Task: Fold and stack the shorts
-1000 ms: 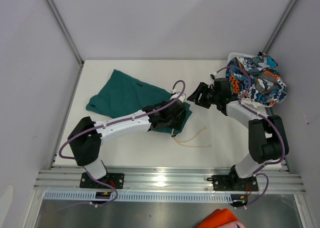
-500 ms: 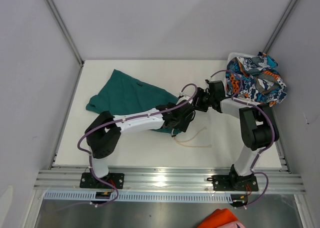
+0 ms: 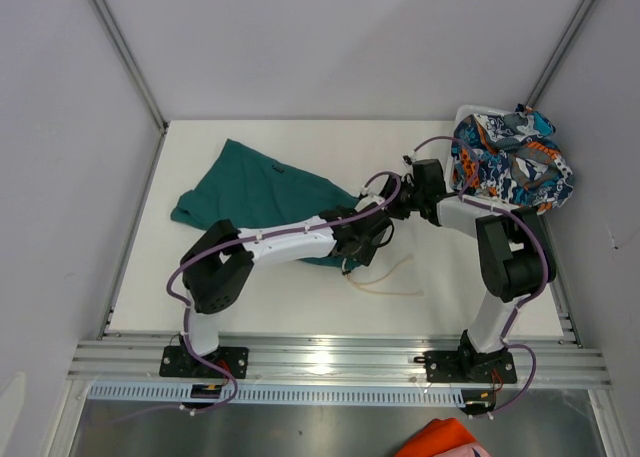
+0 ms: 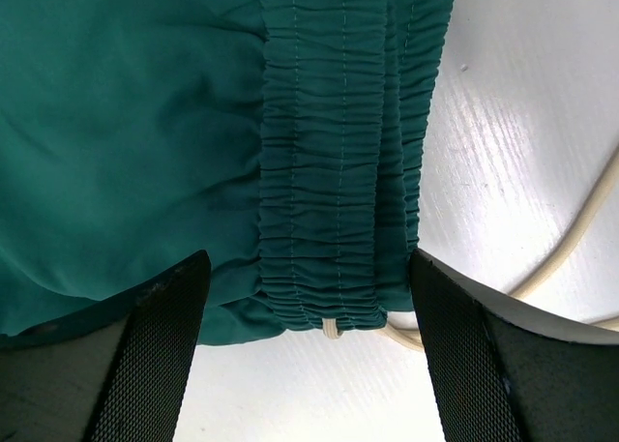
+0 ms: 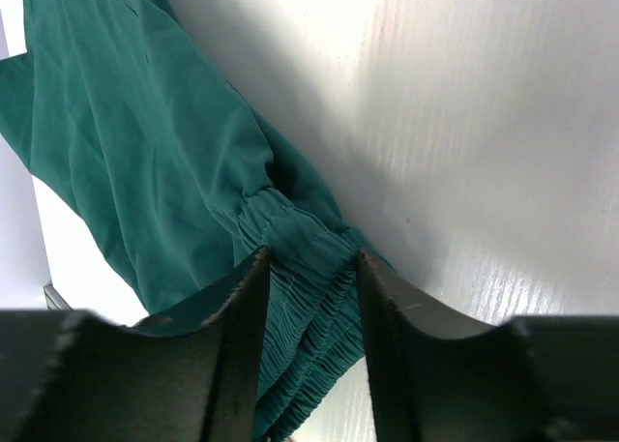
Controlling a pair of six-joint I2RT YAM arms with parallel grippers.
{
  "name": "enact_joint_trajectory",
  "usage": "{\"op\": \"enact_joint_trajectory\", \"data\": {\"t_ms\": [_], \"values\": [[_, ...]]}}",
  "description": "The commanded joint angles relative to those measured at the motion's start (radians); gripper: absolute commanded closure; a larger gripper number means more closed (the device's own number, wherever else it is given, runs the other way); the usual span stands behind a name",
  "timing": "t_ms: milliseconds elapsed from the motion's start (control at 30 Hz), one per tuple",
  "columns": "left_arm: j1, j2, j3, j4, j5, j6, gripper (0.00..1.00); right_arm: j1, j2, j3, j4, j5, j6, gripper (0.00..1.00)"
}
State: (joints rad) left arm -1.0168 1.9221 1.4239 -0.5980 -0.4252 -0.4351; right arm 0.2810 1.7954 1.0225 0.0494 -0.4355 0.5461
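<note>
Left tool [image 4: 309, 273] hangs released, its two black fingers [image 4: 160, 345] spread wide to either side of the gathered waistband [image 4: 338, 171] of the teal-green shorts [image 3: 250, 187]. The right tool [image 5: 311, 263] has its jaws drawn narrow, with a fold of that same waistband [image 5: 305, 244] between them, so it looks clenched on the fabric. From above, the left tool [image 3: 372, 235] and the right tool [image 3: 397, 209] meet nose to nose at the right-hand end of the shorts, near the middle of the white worktop [image 3: 300, 142]. The teal-green shorts lie spread and rumpled on the worktop's left half, running aslant from the far left toward the two tools. The printed shorts [image 3: 510, 162], in orange, blue, white and navy, are heaped at the far right corner over a white basket [image 3: 466, 112], of which only bits of rim show. A pale drawstring [image 3: 385, 282] trails from the waistband end and loops loosely over bare worktop toward the near edge; the left wrist view shows it [image 4: 580, 229] curving away just beside the elastic. An orange cloth [image 3: 445, 439] peeks in at the bottom edge of the top view, below the mounting rail and off the worktop.
</note>
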Motion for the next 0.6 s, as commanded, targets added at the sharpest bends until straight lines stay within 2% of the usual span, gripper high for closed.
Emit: {"op": "enact_joint_trajectory", "data": {"t_ms": [0, 367, 467, 567], "values": [[0.009, 0.017, 0.037, -0.013, -0.024, 0.016, 0.14, 0.010, 0.013, 0.030, 0.046, -0.029, -0.008, 0.62], [0.083, 0.002, -0.049, 0.050, 0.124, 0.015, 0.13, 0.015, 0.001, 0.024, 0.044, -0.031, -0.009, 0.72], [0.089, 0.002, -0.065, 0.061, 0.158, 0.013, 0.18, 0.020, 0.004, 0.025, 0.052, -0.042, -0.006, 0.77], [0.095, 0.002, -0.088, 0.086, 0.198, 0.012, 0.30, 0.023, 0.007, 0.024, 0.058, -0.051, -0.003, 0.81]]}}
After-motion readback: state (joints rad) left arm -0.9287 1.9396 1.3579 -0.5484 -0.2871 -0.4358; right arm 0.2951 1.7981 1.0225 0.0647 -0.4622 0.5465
